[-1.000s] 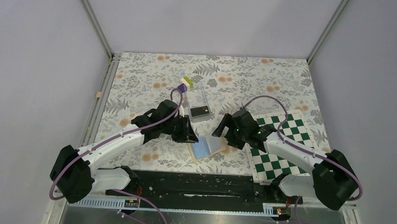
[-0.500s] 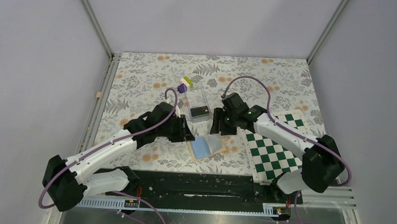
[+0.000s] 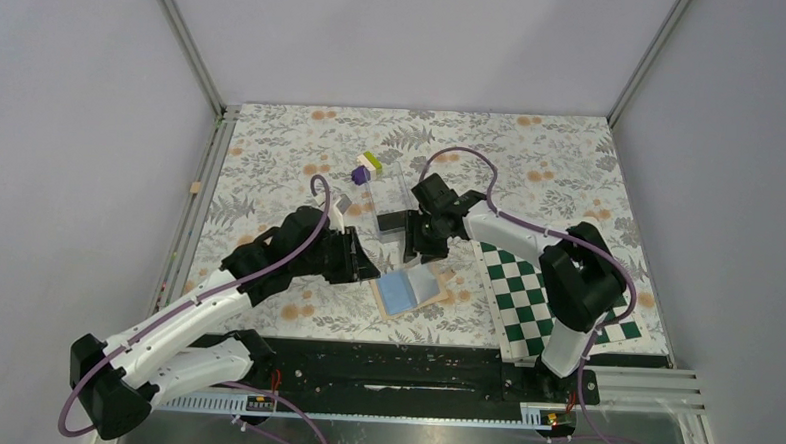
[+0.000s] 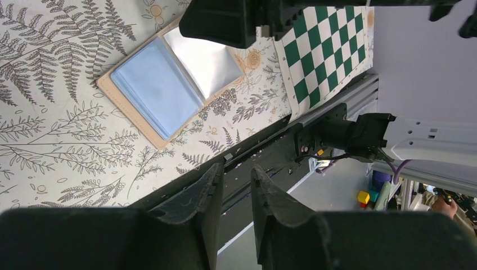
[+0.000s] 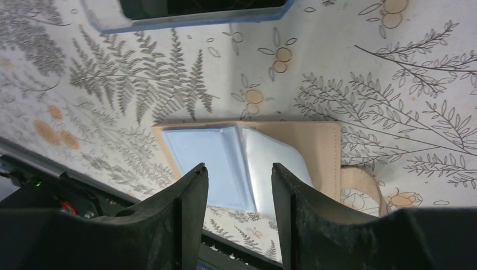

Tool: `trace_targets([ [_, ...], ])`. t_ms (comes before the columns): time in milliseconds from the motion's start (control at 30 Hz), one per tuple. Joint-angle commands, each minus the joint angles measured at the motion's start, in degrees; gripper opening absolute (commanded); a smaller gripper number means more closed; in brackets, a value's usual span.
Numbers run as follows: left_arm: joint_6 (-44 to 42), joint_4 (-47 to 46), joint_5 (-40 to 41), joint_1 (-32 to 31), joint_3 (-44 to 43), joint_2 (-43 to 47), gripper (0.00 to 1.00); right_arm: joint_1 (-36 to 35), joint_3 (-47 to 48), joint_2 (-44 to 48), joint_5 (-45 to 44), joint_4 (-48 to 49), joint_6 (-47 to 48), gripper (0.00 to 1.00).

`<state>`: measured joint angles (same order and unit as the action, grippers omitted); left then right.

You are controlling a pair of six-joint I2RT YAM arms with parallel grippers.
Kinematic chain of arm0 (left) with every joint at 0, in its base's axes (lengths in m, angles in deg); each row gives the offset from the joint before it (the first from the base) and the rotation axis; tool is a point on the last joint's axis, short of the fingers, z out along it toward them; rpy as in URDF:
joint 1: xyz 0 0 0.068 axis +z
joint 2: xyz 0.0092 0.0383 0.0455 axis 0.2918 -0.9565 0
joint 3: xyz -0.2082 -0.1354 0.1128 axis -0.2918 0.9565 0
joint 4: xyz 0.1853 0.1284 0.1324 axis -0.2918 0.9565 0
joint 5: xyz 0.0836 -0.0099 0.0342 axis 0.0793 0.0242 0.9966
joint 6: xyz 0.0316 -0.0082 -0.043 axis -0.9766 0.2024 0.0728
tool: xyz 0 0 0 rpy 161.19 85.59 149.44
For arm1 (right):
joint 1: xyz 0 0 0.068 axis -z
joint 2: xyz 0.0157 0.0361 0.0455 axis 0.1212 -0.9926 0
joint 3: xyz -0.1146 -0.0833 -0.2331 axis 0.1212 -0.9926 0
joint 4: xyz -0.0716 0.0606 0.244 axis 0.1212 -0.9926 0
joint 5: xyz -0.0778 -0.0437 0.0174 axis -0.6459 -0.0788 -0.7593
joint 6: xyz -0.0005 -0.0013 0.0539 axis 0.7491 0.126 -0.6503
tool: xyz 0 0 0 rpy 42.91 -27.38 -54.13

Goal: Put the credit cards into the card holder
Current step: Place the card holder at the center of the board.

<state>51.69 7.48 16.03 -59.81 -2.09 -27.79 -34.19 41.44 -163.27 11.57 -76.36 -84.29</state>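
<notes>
Below the middle of the top view, find the card holder (image 3: 403, 291) spread open on the floral table (image 3: 272, 147), pale blue inside facing up. Just above it, see the right gripper (image 3: 412, 249), jaws about half open and holding nothing; confirm in the right wrist view, with the open card holder framed between the two fingers (image 5: 188, 219). Left of the card holder, note the left gripper (image 3: 365, 268), jaws parted only a little and empty. Look higher in the top view for one of the credit cards (image 3: 395, 221), dark and flat in the near end of the clear plastic case (image 3: 389, 187), just beyond the right gripper; cannot make out any other card. No card in the card holder yet, so judge the task barely begun.

Watch for trouble at the clear plastic case. Expect little edge for fingertips on a thin card lying flat against plastic, hence a likely slip, or a shove of the light case toward the block cluster (image 3: 367, 165) instead of a clean pick. Beware also of flipping the loose clear sleeve shut or dragging the card holder askew while reaching across it, and of both grippers crowding one another over so small a target.
</notes>
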Motion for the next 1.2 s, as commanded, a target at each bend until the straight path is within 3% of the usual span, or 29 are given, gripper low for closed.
trace_targets([
  [0,0.4,-0.7,1.0,-0.2,-0.2,1.5,0.25,-0.5,2.2,-2.0,-4.0,-0.4,-0.8,0.51],
  [633,0.0,-1.8,-1.8,3.5,-2.3,2.5,0.28,0.1,0.8,-6.4,-5.0,-7.6,-6.0,0.48],
  [767,-0.4,-2.0,-3.1,5.2,-2.3,2.9,0.29,0.6,-1.0,-5.5,-4.3,-8.0,-7.1,0.42],
  [1167,-0.2,-3.6,-7.3,8.7,-0.8,2.4,0.30,1.3,-6.5,-0.9,1.4,-5.4,-11.0,0.43],
])
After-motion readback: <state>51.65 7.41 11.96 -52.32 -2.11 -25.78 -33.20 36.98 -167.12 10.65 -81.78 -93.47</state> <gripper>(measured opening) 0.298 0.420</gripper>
